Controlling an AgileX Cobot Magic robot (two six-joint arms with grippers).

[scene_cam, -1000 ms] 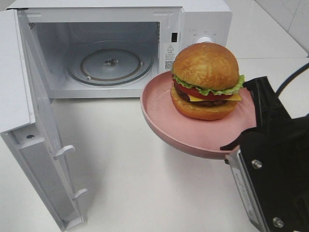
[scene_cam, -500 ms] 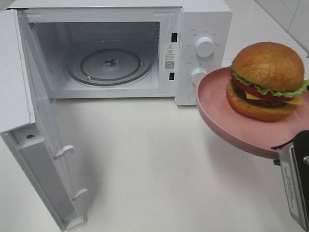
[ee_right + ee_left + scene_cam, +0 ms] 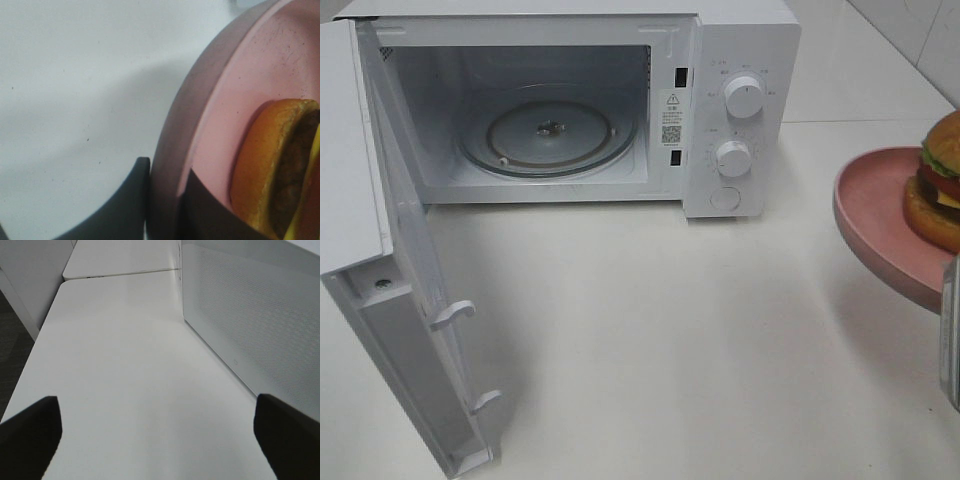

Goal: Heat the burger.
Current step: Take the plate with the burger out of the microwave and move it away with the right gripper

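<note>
Right end effector (image 3: 165,200), pinching plate (image 3: 875,215) rim, has carried burger (image 3: 938,180) away right of open microwave (image 3: 720,60). Left end effector (image 3: 160,435) wide, empty.

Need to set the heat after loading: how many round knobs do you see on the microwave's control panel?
2. The upper knob and the lower knob sit one above the other on the microwave panel, right of the open cavity. Below them is a flat round button, not a knob.

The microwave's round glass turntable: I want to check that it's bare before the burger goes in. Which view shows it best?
The exterior high view: through the open door, the round glass turntable shows whole and bare inside the white microwave. The left wrist view shows only the microwave's perforated outer wall; the right wrist view shows none of it.
</note>
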